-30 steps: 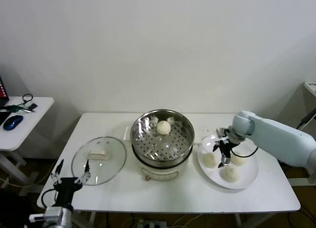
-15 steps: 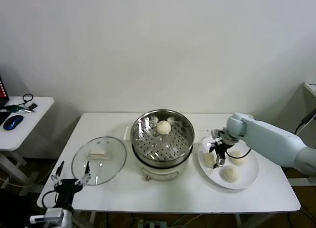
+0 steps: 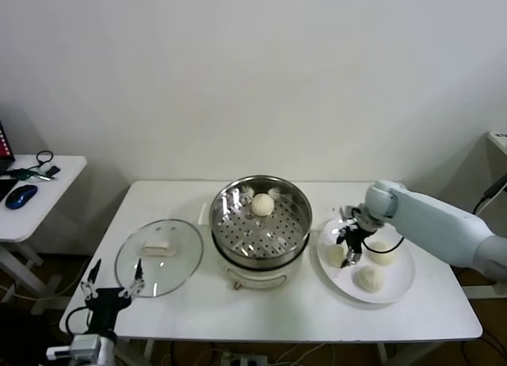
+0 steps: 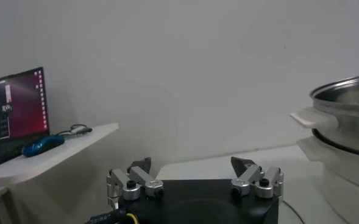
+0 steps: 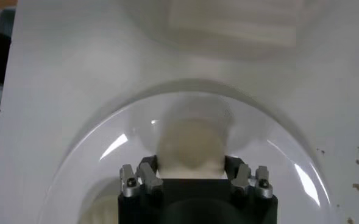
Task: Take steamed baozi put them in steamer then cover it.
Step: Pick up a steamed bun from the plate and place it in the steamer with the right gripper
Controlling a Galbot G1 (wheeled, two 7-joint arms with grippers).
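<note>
The steamer [image 3: 238, 238] stands mid-table with one steamed baozi [image 3: 263, 204] on its perforated floor. To its right, a white plate [image 3: 396, 291] carries three more baozi. My right gripper [image 3: 348, 247] is down on the plate, its fingers pressed on both sides of the left baozi [image 3: 336, 257]; the right wrist view shows that baozi [image 5: 190, 143] filling my right gripper [image 5: 190, 163]. The other two baozi [image 3: 383, 253] [image 3: 370, 278] lie beside it. The cover [image 3: 158, 257] lies flat left of the steamer. My left gripper [image 3: 111, 285] [image 4: 191, 167] hangs open at the table's front left edge.
A small side table [image 3: 47, 184] at the far left carries a blue mouse [image 3: 20, 196] and cables; a laptop [image 4: 11, 115] shows there in the left wrist view. The steamer's side handle [image 4: 313, 119] juts toward my left arm. A wall runs behind the table.
My right gripper closed its fingers onto the left baozi. The left arm stayed still.
</note>
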